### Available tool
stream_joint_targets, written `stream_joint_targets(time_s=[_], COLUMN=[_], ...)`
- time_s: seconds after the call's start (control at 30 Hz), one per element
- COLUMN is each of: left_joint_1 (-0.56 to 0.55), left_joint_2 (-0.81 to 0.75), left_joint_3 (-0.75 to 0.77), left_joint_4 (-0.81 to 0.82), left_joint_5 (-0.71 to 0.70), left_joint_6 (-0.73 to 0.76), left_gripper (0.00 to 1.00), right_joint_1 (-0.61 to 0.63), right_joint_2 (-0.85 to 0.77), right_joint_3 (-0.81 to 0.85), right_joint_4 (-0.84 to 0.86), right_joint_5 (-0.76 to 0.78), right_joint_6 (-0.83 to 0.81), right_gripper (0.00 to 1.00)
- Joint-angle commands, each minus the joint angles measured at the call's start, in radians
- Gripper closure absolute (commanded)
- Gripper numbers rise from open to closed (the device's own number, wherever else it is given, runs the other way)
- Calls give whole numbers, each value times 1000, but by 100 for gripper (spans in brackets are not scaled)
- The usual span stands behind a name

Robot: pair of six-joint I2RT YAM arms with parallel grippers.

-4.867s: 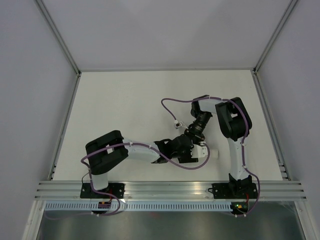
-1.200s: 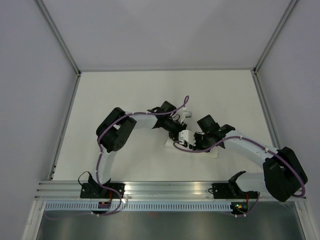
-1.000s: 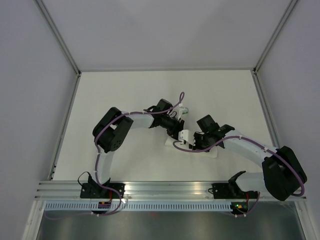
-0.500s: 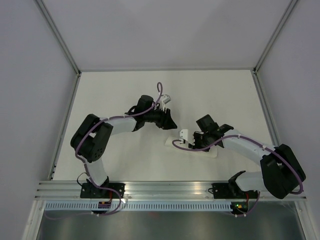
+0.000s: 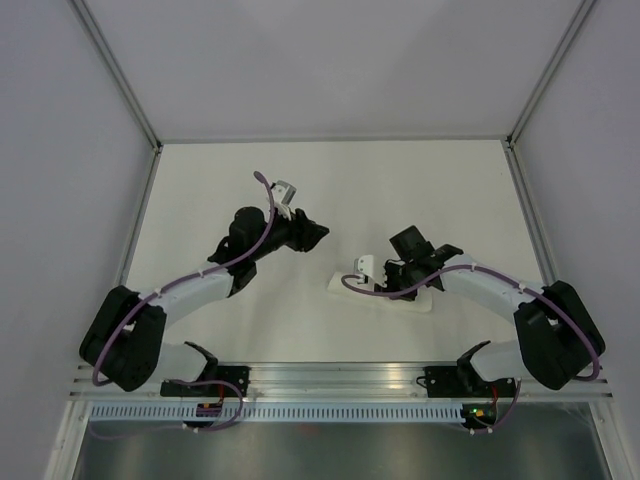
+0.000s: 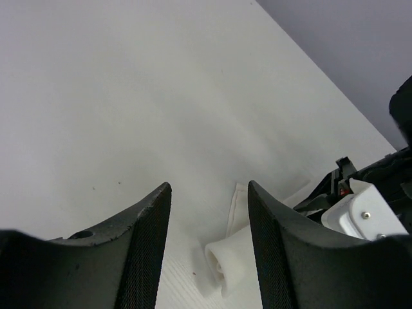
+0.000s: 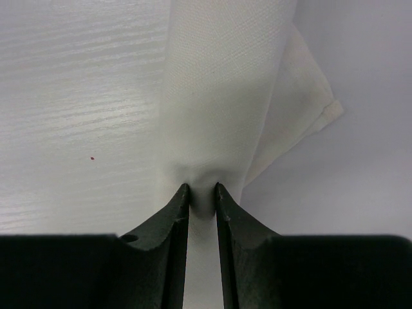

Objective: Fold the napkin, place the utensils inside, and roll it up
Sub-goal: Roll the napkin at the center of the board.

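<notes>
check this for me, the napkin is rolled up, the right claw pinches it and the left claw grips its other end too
Not the left claw: it is open and off the napkin, as the left wrist view shows. The right claw does pinch the rolled napkin.

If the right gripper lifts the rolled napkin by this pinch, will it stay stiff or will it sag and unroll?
Probably soft: the rolled napkin dimples where the right gripper pinches it, so it may sag. The loose corner beside the roll suggests it could unroll. Its open end looks hollow, so squeezing likely flattens it.
</notes>
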Motion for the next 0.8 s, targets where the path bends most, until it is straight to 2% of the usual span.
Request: stream_joint_targets(time_s=[0.0, 0.13, 0.17, 0.27, 0.33, 0.4, 0.5, 0.63, 0.77], left_joint_1=[-2, -54, -71, -77, -77, -83, -175, -395, -519], left_joint_2=[-83, -155, -200, -322, -375, -398, -389, -314, -222], left_joint_3=[-9, -26, -57, -175, -238, -232, -206, -148, -117], left_joint_4=[30, -5, 3, 107, 156, 129, 81, 52, 56], left_joint_5=[-95, -132, -200, -283, -302, -272, -317, -465, -578], left_joint_6=[4, 86, 92, 58, 52, 81, 201, 425, 546], left_gripper=[43, 43, 43, 42, 38, 38, 38, 38, 38], right_joint_1=[-6, -14, -16, -28, -46, -63, -88, -102, -128], right_joint_2=[43, 53, 58, 75, 96, 110, 124, 170, 207], right_joint_3=[2, 20, 23, 37, 48, 57, 77, 109, 150], right_joint_4=[-38, -38, -38, -47, -62, -81, -95, -116, -168], right_joint_5=[-7, -25, -31, -42, -62, -79, -100, -122, -166], right_joint_6=[10, 19, 21, 19, 13, 10, 9, 1, -5], right_gripper=[74, 73, 73, 73, 73, 74, 73, 74, 73])
